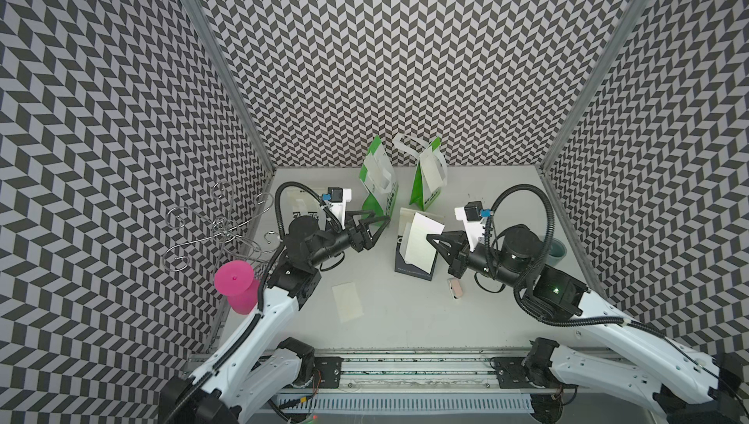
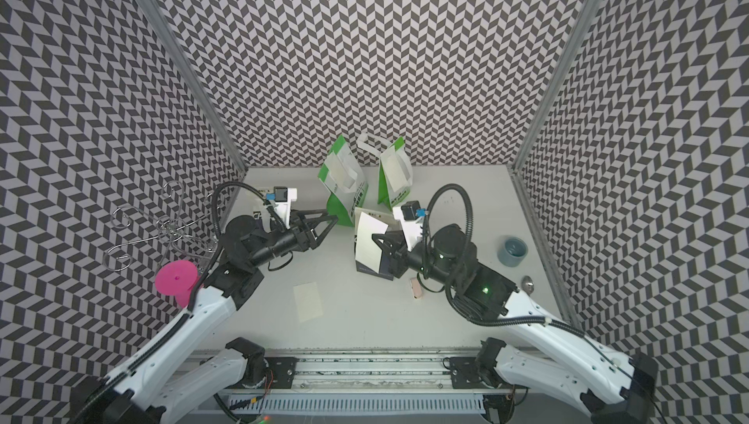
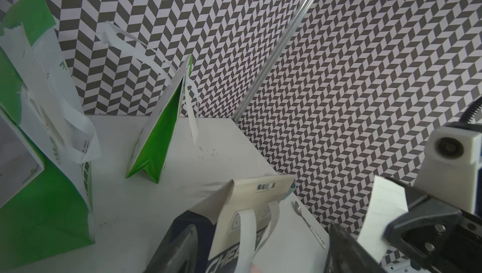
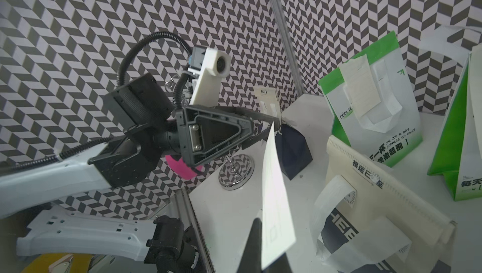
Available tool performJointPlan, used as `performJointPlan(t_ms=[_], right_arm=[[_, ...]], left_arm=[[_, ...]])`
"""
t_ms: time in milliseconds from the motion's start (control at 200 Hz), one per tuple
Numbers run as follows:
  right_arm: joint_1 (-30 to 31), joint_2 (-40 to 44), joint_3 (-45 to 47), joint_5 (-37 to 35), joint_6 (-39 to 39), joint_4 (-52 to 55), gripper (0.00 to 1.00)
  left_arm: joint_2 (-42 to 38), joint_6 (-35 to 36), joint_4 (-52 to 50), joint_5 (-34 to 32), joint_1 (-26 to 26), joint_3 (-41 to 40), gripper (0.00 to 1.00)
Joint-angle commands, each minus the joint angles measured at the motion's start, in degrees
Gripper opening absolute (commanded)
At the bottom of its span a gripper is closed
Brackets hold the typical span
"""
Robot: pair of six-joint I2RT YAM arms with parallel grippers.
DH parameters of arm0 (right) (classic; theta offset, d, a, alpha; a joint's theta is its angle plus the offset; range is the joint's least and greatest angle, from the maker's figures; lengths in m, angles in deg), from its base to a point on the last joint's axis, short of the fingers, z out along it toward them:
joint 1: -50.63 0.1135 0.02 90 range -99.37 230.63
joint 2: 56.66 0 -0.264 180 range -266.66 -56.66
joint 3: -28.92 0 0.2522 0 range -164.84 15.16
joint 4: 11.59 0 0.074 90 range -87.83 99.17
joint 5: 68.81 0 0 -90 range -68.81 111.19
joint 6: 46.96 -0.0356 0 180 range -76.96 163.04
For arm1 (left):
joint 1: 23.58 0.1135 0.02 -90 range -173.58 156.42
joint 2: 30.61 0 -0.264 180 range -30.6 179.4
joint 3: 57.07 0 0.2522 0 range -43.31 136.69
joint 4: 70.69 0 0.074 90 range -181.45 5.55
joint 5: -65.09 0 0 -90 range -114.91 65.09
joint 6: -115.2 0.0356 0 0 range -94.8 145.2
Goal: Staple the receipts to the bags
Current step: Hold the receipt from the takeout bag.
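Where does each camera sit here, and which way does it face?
Top views: above the near edge of the table, looking down toward the back wall; left arm, right arm, left gripper and right gripper all show.
Left wrist: on the left arm, facing across a green bag to the right gripper pinching a receipt; own open fingers in the foreground.
Right wrist: on the right arm, facing the left arm; own finger and that receipt close up.
Shared: both wrist views show the standing navy-and-cream bag.

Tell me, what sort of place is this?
Probably a robot test booth: two white arms mounted on a rail, zigzag-patterned walls boxing in a table, and paper bags set out on it.
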Motion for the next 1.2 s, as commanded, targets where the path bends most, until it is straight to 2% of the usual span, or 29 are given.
performJointPlan(t_ms=[0, 160, 411, 586, 721, 886, 1192], right_arm=[[-0.8, -2.9, 0.2, 1.7, 0.2, -2.1, 0.00], [-1.7, -8.1, -1.3, 4.5, 0.1, -5.4, 0.00], [-5.5, -13.4, -2.8, 6.0, 1.2, -7.1, 0.00], [-7.8, -15.1, -3.0, 7.5, 1.8, -8.0, 0.00], [-8.8, -16.2, -3.2, 7.1, 1.5, -7.7, 0.00], [-9.6, -16.8, -3.0, 7.3, 1.1, -8.5, 0.00], [-9.7, -16.9, -2.7, 5.9, 1.0, -6.9, 0.00]], left_arm=[[3.8, -1.1, 12.3, 7.7, 0.1, 4.7, 0.80], [11.6, 1.1, 15.4, 12.1, 0.3, 7.8, 0.79], [22.3, -3.3, 26.5, 20.2, 0.3, 9.4, 0.77], [27.0, -6.8, 33.0, 26.8, 0.1, 11.3, 0.68], [27.5, -4.2, 29.7, 28.7, 0.0, 12.4, 0.61], [26.4, 0.3, 23.5, 28.2, 0.1, 12.8, 0.56], [25.9, 4.3, 18.3, 26.6, 0.0, 12.6, 0.55]])
